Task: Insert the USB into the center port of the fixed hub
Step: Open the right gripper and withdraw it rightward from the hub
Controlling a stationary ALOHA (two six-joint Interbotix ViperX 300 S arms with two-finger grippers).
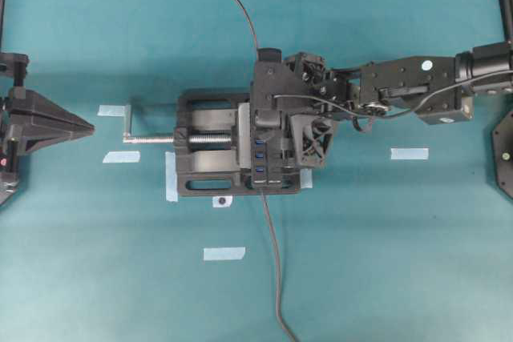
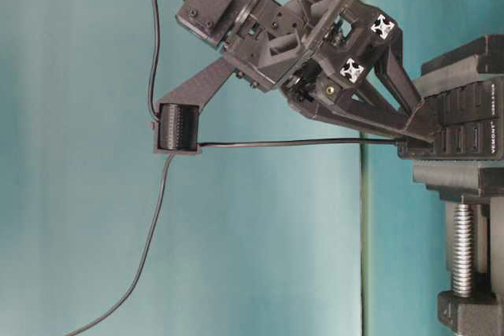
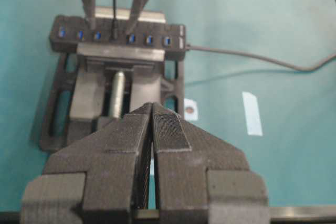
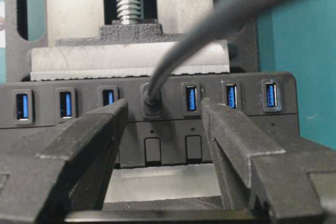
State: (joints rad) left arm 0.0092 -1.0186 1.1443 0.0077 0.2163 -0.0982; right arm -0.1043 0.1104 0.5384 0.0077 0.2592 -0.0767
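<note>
The right gripper stands wide open, holding nothing. Between its spread fingers, the USB sits plugged into the center port of the fixed hub, three blue slots on each side.

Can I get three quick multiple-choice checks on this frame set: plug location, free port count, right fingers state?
1. Where is the USB?
A. on the table
B. seated in the center port of the fixed hub
C. between the left gripper's fingers

2. How many blue slots stay free?
A. four
B. six
C. seven

3. How are the right gripper fingers?
A. spread either side of the plug
B. clamped on the plug
C. clamped on the vise screw

B: the right wrist view shows the cable entering the fourth slot.
B: three blue slots each side.
A: gaps show beside the plug.
</note>
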